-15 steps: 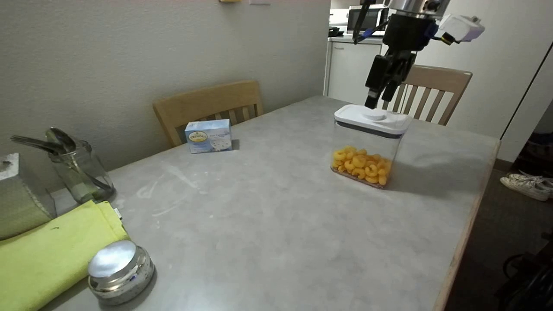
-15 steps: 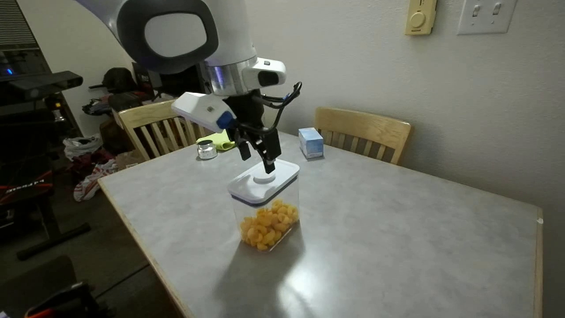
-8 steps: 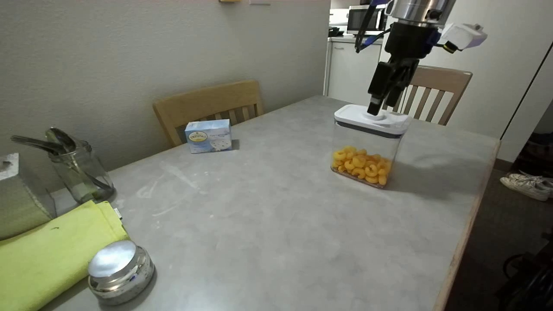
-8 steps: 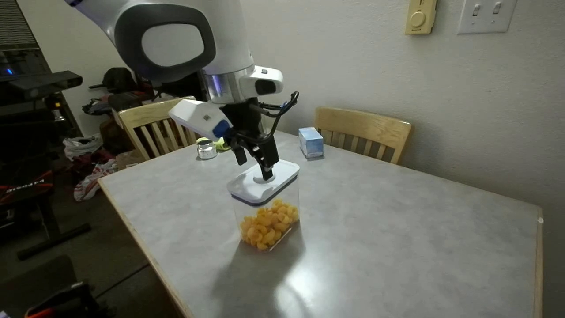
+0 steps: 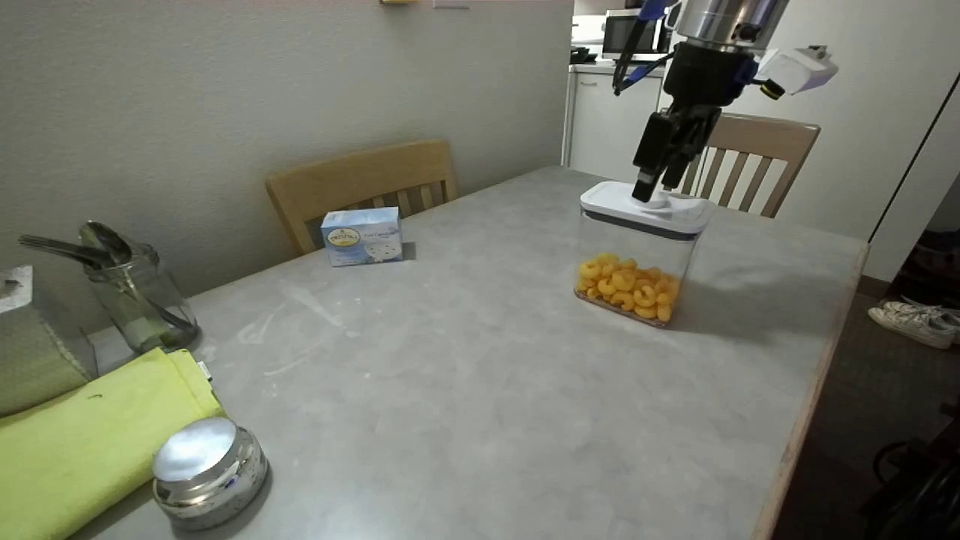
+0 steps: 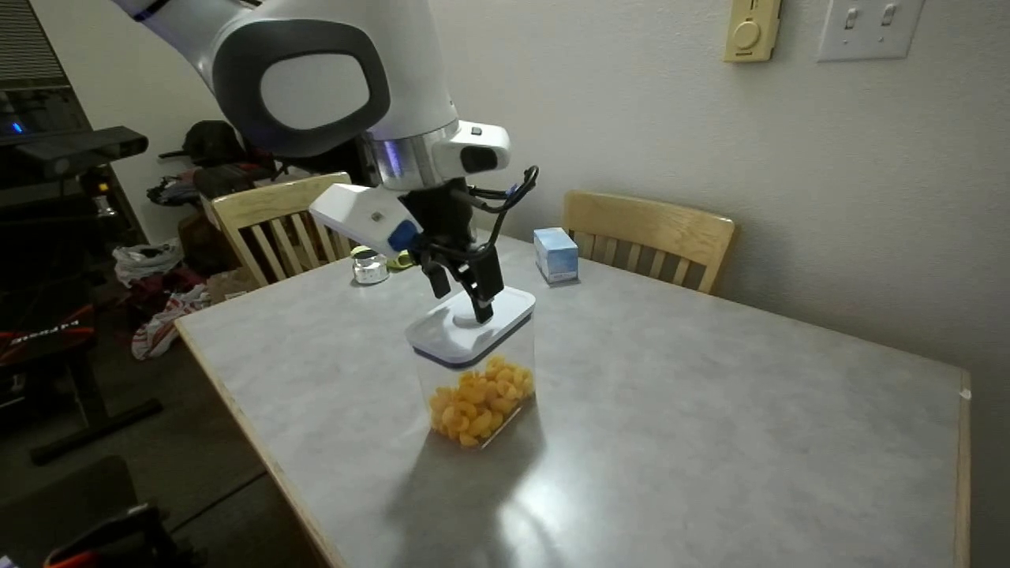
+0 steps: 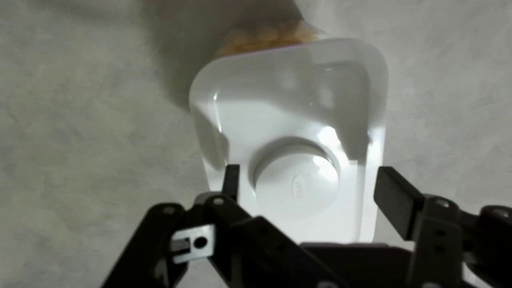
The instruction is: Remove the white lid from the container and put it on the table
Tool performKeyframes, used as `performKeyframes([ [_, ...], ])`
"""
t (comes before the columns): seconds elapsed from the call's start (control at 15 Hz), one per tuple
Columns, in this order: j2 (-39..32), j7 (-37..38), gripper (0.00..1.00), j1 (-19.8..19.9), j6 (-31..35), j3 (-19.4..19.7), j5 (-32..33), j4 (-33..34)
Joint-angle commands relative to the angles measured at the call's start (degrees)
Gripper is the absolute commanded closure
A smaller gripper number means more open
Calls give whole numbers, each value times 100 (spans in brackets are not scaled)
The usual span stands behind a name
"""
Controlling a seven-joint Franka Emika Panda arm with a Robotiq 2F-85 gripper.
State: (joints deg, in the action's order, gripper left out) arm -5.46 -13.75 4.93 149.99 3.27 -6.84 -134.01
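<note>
The white lid (image 5: 611, 196) sits on the clear container (image 5: 634, 251), which holds orange-yellow pasta. Both stand upright on the grey table (image 5: 465, 375). The lid (image 6: 446, 339) and container (image 6: 473, 394) show in the other exterior picture too. In the wrist view the lid (image 7: 268, 114) has a round raised button (image 7: 296, 186) in its middle. My gripper (image 7: 310, 182) is open and empty above the lid, its fingers on either side of the button. In both exterior views the gripper (image 5: 655, 187) (image 6: 461, 303) is just over the lid; whether a fingertip touches it I cannot tell.
A blue tea box (image 5: 364, 237) stands near the wall side. A shiny metal tin (image 5: 210, 472), a yellow cloth (image 5: 105, 435) and a glass jar with cutlery (image 5: 142, 300) are at the table's far end from the container. Wooden chairs (image 6: 651, 233) stand at the edges.
My gripper has come down closer to the lid, then shifted slightly sideways, leftward or rightward depending on the exterior view. The lid and container have not moved.
</note>
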Motion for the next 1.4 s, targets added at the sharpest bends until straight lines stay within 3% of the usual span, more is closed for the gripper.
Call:
performKeyframes([
  [0.0,-175,-142,18,45,243,-32,-132,83],
  [0.07,-189,-167,22,51,267,-38,-165,86],
  [1.33,-573,-268,21,131,470,-126,-435,371],
])
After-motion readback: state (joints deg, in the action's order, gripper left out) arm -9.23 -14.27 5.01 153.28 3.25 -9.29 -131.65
